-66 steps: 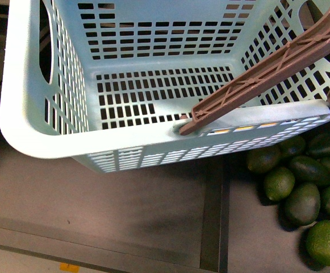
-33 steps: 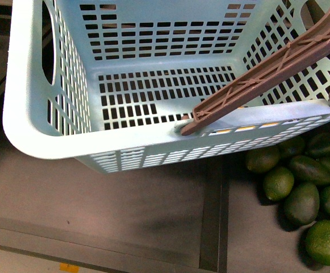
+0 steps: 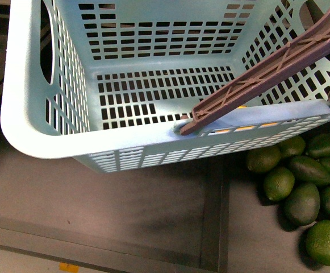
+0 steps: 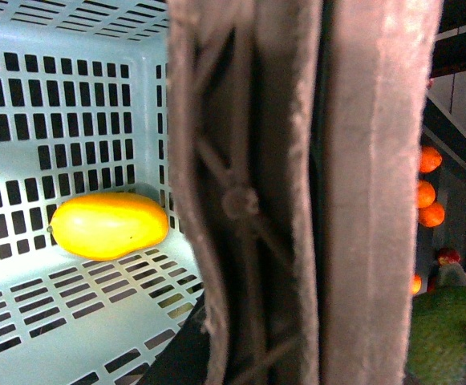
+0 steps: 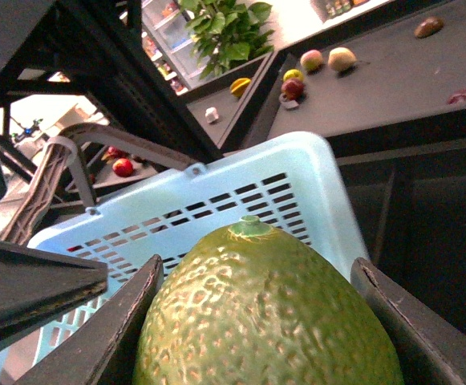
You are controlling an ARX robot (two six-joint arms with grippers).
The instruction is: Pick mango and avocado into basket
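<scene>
The avocado [image 5: 269, 317], green with bumpy skin and its stem end facing the camera, sat between the two dark fingers [image 5: 128, 321] of the right pincer [image 5: 257, 277], which was closed on it from both sides. Just behind this fruit stood a rounded corner of the light blue basket [image 5: 241, 196], but I cannot tell if the avocado was over the rim or only beside it. The mango [image 4: 108, 224], yellow and orange, lay on its side on the slotted floor of the basket [image 4: 64, 120], close to one of the walls. In the front view it was almost hidden, and only small orange spots showed through the slots of the near wall. The brown ribbed handle [image 3: 267, 71] was raised at a slant across the right part of the basket [image 3: 37, 136], and in the left wrist view the same handle [image 4: 297, 192] filled the middle of the picture, very near to the camera. The left pincer showed only in part, at the left edge of the right wrist view, so I cannot tell its state. The basket rested on a dark shelf [image 3: 125, 210]. To the right of it lay a heap of other avocados [image 3: 304, 202], touching one another. Far behind, some round oranges [image 4: 429, 192] and a leafy plant [image 5: 224, 28] were seen.
</scene>
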